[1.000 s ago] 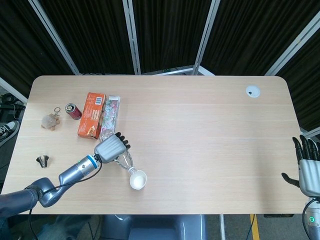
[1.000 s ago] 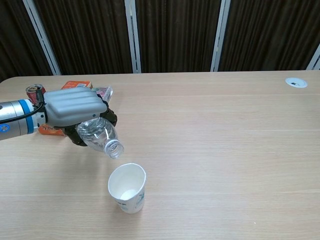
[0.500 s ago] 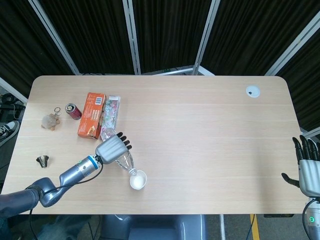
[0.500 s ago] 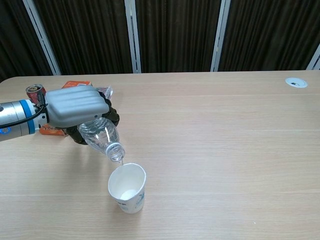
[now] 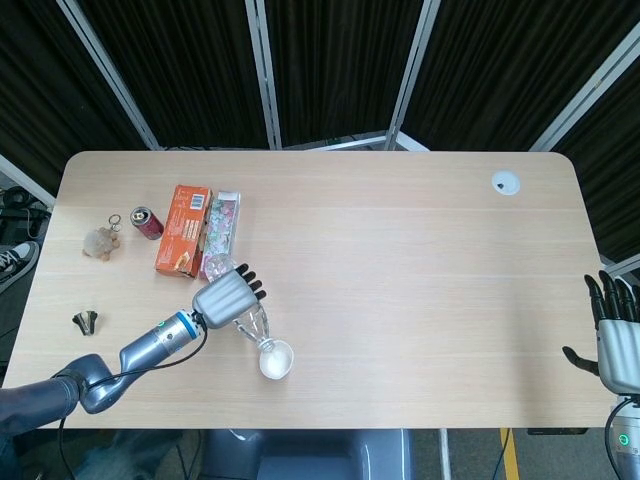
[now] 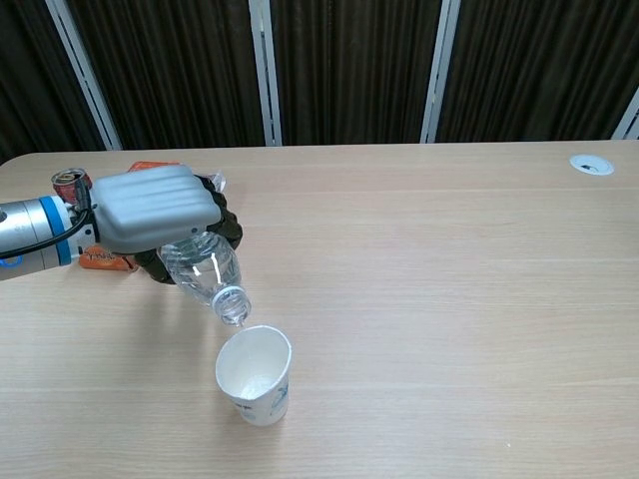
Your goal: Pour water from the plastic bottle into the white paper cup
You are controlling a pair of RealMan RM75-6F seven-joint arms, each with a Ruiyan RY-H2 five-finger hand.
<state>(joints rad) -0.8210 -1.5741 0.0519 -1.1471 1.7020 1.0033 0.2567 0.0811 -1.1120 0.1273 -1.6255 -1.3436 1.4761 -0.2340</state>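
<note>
Head cam sat high above the near edge, looked steeply down & took in nearly the whole table [image 5: 400, 250], both far corners, plus black curtain panels behind. Chest cam sat low at the near edge, faced straight across the table [image 6: 449, 299] toward the curtains, much closer in. The 2 views shared the left hand [image 5: 224, 296] [image 6: 150, 208], plastic bottle [image 5: 250, 325] [image 6: 205, 274], white paper cup [image 5: 276, 359] [image 6: 255, 374], orange box [image 5: 183, 229] [image 6: 150, 168], can [image 5: 146, 222] [image 6: 68, 183] & cable port [image 5: 506, 182] [image 6: 591, 164]. Right hand [image 5: 618, 335] appeared in head cam only, at the frame's lower right.
</note>
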